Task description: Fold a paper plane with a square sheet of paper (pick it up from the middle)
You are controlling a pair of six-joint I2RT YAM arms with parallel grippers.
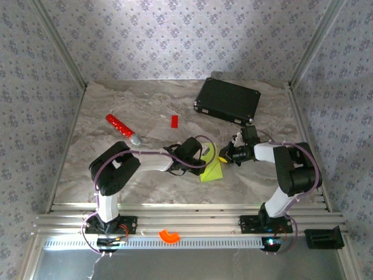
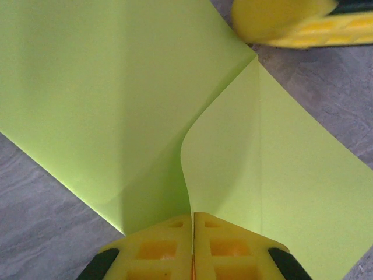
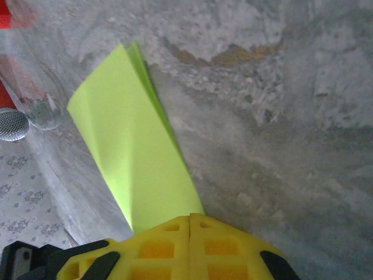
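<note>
Marble tabletop: left tool pinches the square sheet of paper; my right tool is shut beside it.

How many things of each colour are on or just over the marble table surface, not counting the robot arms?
Red: 2 (red stick, small red block)
Black: 1 (black case)
Lime yellow-green: 1 (sheet of paper)
Total: 4
</note>
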